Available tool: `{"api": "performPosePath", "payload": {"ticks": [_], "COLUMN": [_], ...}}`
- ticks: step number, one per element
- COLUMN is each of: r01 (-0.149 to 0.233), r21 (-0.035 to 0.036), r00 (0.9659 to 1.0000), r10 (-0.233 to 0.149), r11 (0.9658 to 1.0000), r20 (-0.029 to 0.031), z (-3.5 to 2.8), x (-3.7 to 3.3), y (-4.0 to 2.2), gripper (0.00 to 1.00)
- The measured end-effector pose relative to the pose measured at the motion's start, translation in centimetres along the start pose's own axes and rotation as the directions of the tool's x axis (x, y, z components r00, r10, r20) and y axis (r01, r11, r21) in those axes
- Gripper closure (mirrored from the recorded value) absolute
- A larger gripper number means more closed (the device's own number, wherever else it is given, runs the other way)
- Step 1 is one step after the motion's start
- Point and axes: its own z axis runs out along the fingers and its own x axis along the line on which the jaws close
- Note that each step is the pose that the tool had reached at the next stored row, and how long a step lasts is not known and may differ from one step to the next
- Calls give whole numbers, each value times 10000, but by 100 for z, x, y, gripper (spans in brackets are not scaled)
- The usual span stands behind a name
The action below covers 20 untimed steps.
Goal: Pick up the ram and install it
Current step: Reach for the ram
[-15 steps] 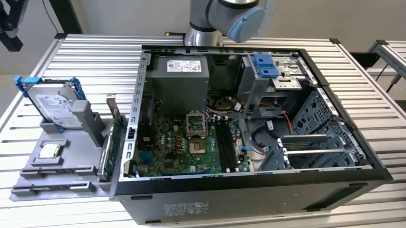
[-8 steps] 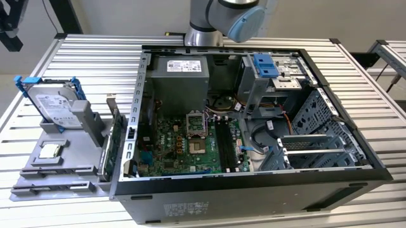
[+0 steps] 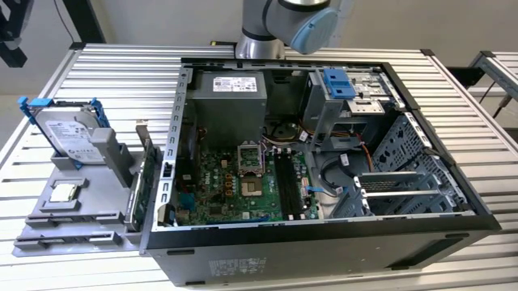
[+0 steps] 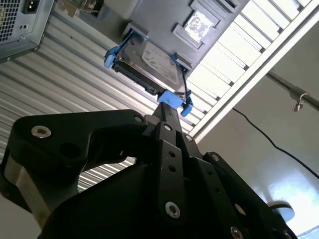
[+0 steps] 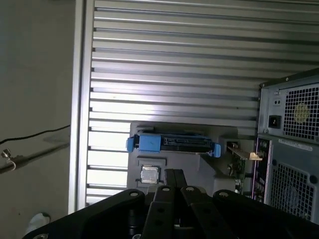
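While the ram is proving impossible to pick out on the tray (image 3: pixel 96 209) beside the computer case (image 3: pixel 324 260), the gripper (image 5: pixel 174 173) is hanging closed and empty outside that case, pickup and installing both undone.

We see the ram (image 3: pixel 289 182) only in the exterior view, and only poorly. It looks like a thin, long, dark stick that stands on its long edge on the green main board (image 3: pixel 212 182) inside the open computer case (image 3: pixel 324 233). It lies just beside the processor socket (image 3: pixel 249 182), on the exterior view's right of it, and runs parallel to the socket's side. We cannot tell its chips, its label, or whether it sits fully down in its slot.
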Motion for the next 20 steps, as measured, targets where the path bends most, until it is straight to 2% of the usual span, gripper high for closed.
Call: {"api": "performPosePath", "payload": {"ticks": [11, 15, 20], "r01": [0, 0, 0], "r21": [0, 0, 0], "r00": [10000, 10000, 10000], "r10": [0, 0, 0], "r11": [10000, 10000, 10000], "r20": [-1, -1, -1], "z": [1, 4, 5], "x": [91, 112, 120], "y": [-176, -288, -473], "gripper": [100, 100, 100]}}
